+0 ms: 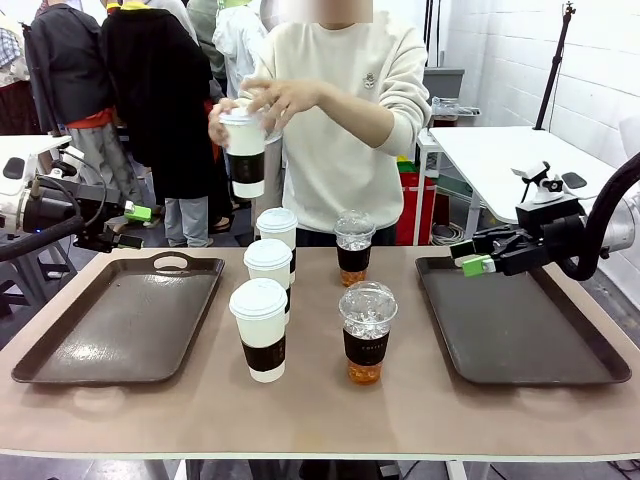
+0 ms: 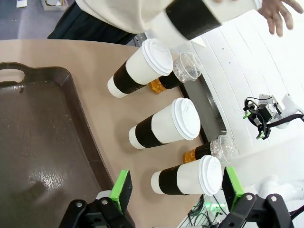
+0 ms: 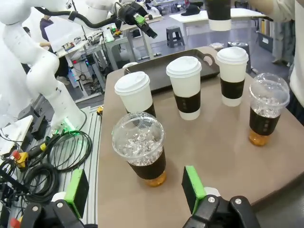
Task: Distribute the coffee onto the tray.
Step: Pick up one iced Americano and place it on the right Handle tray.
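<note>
Three white coffee cups (image 1: 268, 268) and two clear cups (image 1: 365, 335) stand on the bench (image 1: 320, 420) between the trays (image 1: 120, 335); a person's hand (image 1: 285, 98) holds another. My left gripper (image 1: 135, 226) and right gripper (image 1: 470, 262) gape empty.

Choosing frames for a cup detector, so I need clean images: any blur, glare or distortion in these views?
Front view: sharp, with a pale sheen of overhead light on the left tray. Left wrist view: rolled sideways, the raised paper cup is motion-blurred, glare patch on that tray. Right wrist view: cups crisp, the nearest dome-lidded cup glints on its lid.
</note>
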Robot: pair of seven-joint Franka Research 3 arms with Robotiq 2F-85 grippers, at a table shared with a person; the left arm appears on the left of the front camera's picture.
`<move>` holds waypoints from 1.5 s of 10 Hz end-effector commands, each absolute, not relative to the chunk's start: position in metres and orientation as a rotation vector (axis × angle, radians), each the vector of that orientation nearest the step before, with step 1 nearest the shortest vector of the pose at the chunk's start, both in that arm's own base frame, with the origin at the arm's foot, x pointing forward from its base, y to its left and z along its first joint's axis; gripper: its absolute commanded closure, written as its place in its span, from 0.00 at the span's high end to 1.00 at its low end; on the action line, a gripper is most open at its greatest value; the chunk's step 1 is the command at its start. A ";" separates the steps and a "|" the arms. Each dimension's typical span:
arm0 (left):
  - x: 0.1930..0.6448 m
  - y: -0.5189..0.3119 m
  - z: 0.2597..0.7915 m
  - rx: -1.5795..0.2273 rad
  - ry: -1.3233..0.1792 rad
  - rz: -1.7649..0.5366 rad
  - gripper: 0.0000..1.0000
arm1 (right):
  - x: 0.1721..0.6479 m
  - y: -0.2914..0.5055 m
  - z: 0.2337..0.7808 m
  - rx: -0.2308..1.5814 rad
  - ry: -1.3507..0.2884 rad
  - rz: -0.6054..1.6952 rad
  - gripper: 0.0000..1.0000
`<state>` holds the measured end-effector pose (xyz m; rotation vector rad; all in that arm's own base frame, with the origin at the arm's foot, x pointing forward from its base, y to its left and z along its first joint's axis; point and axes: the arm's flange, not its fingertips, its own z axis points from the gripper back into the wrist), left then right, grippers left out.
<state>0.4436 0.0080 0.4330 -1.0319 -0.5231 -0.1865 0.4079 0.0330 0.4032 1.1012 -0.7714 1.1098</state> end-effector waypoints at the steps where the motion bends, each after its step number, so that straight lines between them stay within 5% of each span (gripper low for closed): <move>1: 0.440 0.008 0.434 -1.030 -0.521 -0.185 1.00 | 0.411 0.039 0.394 1.079 -0.806 1.227 1.00; 5: 0.440 0.008 0.434 -1.030 -0.521 -0.185 1.00 | 0.411 0.064 0.357 1.068 -0.908 1.495 1.00; 15: 0.440 0.008 0.434 -1.030 -0.521 -0.185 1.00 | 0.409 0.087 0.344 1.043 -0.932 1.514 1.00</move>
